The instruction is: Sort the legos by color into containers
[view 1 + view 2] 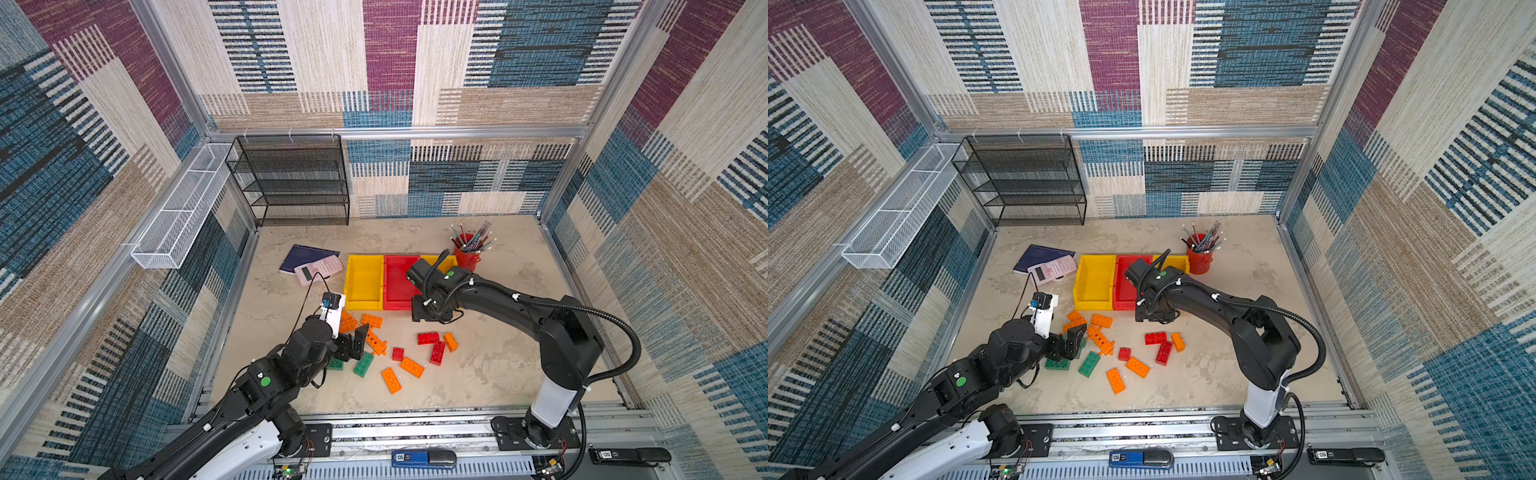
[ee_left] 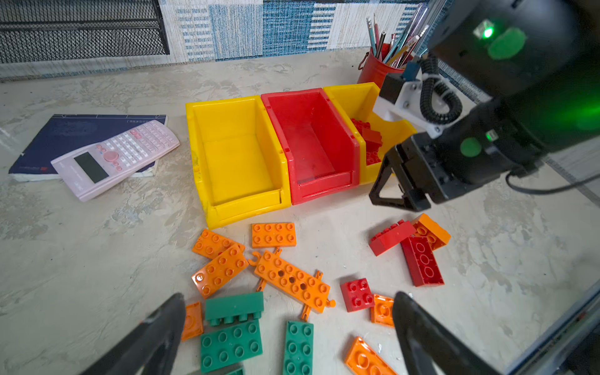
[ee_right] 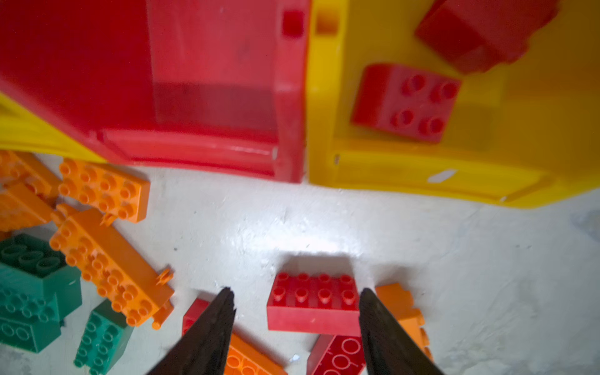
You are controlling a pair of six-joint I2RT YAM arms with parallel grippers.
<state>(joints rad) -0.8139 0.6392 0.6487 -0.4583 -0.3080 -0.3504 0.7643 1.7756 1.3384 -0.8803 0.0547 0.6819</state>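
Hovering at the red bin's near wall in a top view, the right gripper has a red brick just robot-ward of it. The left wrist view shows its jaws half-spread and empty. The left gripper, wide open, hangs over green bricks, farther off. In the right wrist view the brick's long axis runs from finger to finger.

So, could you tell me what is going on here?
Legos are being sorted into bins by color; most lie loose on the table. The right yellow bin holds some red bricks; the red bin and left yellow bin are empty. The right gripper hovers open before the bins, aimed at a loose red brick; the left gripper hangs open over the green bricks.
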